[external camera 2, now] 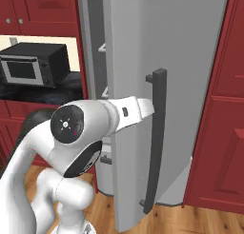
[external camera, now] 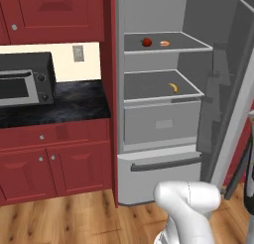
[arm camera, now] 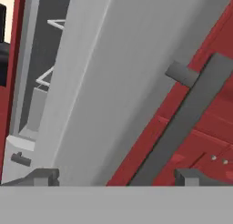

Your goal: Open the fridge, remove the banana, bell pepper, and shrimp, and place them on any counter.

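Observation:
The fridge (external camera: 158,124) stands open, its door (external camera 2: 133,76) swung out to the right. On the upper shelf lie the red bell pepper (external camera: 146,41) and the orange shrimp (external camera: 164,43). The yellow banana (external camera: 172,87) rests on the shelf below. My gripper (arm camera: 117,177) is open, right in front of the door's outer face, with the dark bar handle (arm camera: 182,127) running down between its fingertips (arm camera: 43,176) without being clamped. In the right base view my forearm reaches to that handle (external camera 2: 159,114). The black counter (external camera: 74,106) lies left of the fridge.
A black microwave (external camera: 25,79) sits on the counter. Red cabinets (external camera: 54,168) run below and above it, and a tall red cabinet (external camera 2: 224,109) stands close behind the open door. The fridge's lower drawer (external camera: 158,171) is closed. Wooden floor lies in front.

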